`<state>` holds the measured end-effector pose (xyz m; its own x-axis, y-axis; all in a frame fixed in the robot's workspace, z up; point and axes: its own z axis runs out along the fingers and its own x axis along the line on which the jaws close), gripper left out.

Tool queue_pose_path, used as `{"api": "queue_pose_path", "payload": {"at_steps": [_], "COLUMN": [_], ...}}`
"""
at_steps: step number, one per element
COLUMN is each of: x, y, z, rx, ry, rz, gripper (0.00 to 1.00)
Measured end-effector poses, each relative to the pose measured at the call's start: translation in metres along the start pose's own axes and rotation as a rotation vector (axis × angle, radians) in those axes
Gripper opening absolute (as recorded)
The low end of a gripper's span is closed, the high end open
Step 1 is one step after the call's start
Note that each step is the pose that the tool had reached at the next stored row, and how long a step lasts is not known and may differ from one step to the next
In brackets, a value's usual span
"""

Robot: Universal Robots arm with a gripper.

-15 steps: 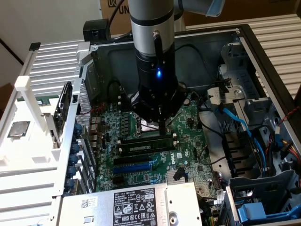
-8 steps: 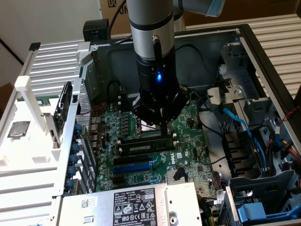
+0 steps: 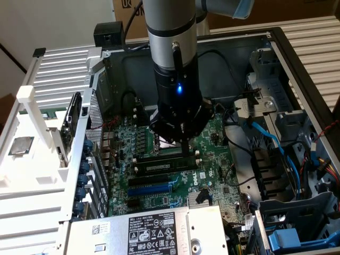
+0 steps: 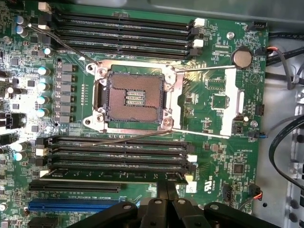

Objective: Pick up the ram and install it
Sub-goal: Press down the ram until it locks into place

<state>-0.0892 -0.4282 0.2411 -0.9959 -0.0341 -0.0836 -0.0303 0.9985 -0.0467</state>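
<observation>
Closed black gripper (image 3: 184,150) bears down on the long, thin dark-green ram stick (image 3: 162,166), jaws together, apparently gripping nothing; stick lies in a black motherboard slot (image 4: 118,156) directly beneath the fingertips (image 4: 167,190), long axis parallel to the neighbouring slots.
</observation>
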Motion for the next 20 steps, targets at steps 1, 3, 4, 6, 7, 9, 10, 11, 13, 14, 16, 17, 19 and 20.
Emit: {"api": "queue_pose_path", "payload": {"at_steps": [1,3,4,6,7,9,10,11,13,14,16,17,19,20], "x": [0.0,0.0001,0.0003,0.0002,0.0002,0.0004,0.0003,0.0003,0.0003,0.0003,0.0004,0.0004,0.0005,0.0006], "y": [0.0001,0.0001,0.0002,0.0002,0.0002,0.0002,0.0002,0.0002,0.0003,0.0003,0.0003,0.0004,0.0004,0.0004], "z": [0.0005,0.0014,0.002,0.0028,0.0032,0.0045,0.0045,0.0048,0.0056,0.0061,0.0069,0.0073,0.0086,0.009], "rx": [0.0002,0.0013,0.0021,0.0041,0.0045,0.005,0.005,0.0047,0.0038,0.0035,0.0036,0.0035,0.0031,0.003], "ry": [0.0001,0.0017,0.0029,0.007,0.0094,0.0153,0.0155,0.0154,0.0152,0.0151,0.0153,0.0153,0.0153,0.0153], "rz": [0.002,0.006,0.008,0.012,0.013,0.017,0.016,0.016,0.017,0.017,0.017,0.017,0.018,0.018], "gripper": [0.1,0.1,0.1,0.1,0.1,0.1,0.1,0.1,0.1,0.1,0.1,0.1,0.1,0.1]}}
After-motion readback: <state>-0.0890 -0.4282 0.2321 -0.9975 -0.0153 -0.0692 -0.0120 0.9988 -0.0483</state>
